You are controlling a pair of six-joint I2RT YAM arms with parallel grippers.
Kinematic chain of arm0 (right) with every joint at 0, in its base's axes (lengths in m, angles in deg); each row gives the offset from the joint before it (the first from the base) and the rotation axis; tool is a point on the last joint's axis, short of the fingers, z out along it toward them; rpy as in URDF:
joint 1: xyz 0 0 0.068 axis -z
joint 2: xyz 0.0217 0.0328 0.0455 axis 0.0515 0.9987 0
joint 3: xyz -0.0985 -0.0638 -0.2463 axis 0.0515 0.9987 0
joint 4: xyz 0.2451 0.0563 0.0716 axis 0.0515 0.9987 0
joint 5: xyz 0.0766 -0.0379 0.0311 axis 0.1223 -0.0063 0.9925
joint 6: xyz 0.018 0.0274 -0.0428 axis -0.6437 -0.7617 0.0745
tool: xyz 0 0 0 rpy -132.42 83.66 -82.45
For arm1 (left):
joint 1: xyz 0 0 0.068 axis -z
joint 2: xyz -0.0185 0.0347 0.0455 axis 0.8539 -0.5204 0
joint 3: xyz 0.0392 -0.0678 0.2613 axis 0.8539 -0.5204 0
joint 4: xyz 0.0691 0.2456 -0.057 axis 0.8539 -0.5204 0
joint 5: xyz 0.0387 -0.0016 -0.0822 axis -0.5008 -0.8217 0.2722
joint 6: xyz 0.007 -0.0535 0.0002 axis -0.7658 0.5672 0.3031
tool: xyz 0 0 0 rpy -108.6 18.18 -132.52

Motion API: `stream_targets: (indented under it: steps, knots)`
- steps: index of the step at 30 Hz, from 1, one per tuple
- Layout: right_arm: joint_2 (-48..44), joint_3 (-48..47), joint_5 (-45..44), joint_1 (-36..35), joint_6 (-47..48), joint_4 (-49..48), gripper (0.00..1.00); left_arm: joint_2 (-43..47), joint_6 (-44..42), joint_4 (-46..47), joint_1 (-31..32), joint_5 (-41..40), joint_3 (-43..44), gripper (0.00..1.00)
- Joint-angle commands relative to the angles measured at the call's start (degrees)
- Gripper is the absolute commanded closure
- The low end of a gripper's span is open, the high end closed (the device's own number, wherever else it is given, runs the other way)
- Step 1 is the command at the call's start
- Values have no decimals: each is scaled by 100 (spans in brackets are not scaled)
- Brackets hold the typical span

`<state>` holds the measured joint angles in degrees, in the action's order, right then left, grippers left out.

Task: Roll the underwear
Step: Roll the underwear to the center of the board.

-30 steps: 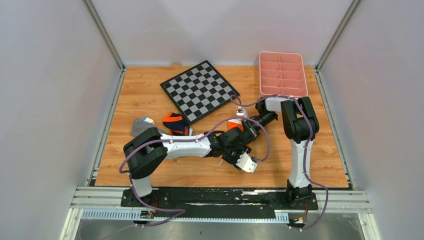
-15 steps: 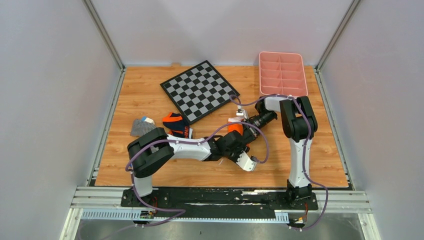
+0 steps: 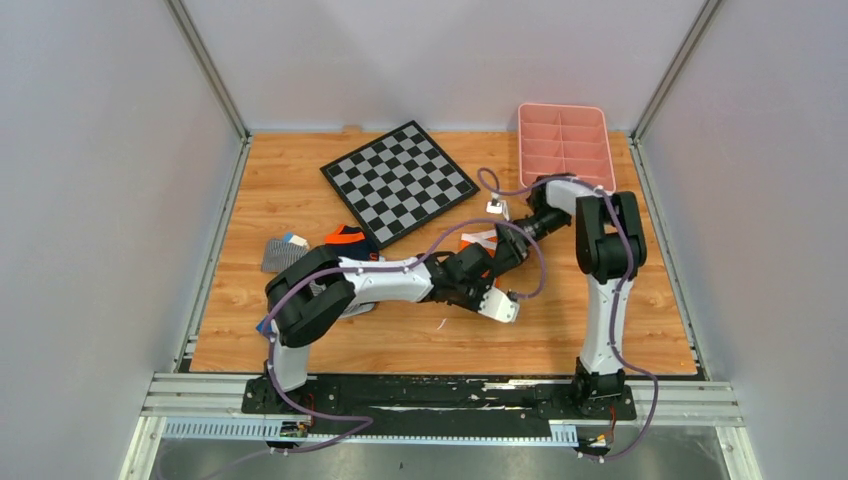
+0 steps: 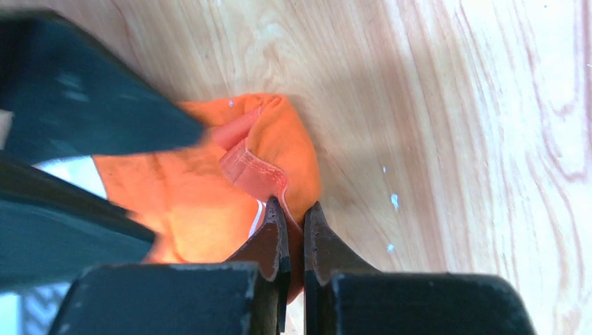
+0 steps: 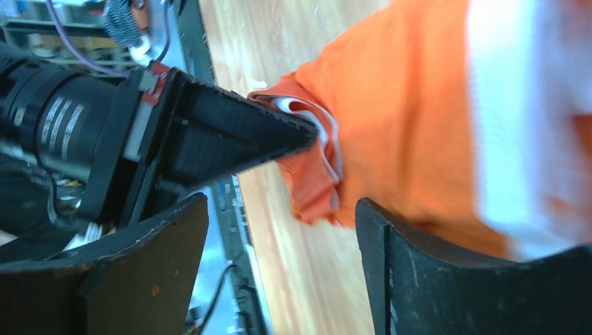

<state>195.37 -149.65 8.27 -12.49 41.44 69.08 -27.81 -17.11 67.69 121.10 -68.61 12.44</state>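
My left gripper point(image 4: 294, 213) is pinched down on a folded edge of the underwear point(image 4: 202, 181), its fingertips nearly meeting with orange cloth and a strip of trim squeezed between them. My right gripper point(image 5: 279, 202) stands wide and holds nothing. Its fingers straddle the bunched edge of the cloth, and the left gripper's dark tip reaches in between them. The underwear lies on the wooden table point(image 3: 300, 190) just where the two hands meet. Back by the left arm's elbow sit a navy pair point(image 3: 350, 243) and a striped garment point(image 3: 280, 255). Beyond the hands are a chessboard point(image 3: 400, 180) and a pink tray point(image 3: 563, 147).
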Motion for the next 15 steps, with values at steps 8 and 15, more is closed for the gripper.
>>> stream_targets:
  steps: [8,15]
  knots:
    - [-3288,-272,120,1789,-628,-2291,21,-827,1704,-3800,-1216,3500,2329,100]
    - [-6079,3063,-1388,1594,-174,-5043,30,-2573,1718,-5379,-1665,4778,4365,100]
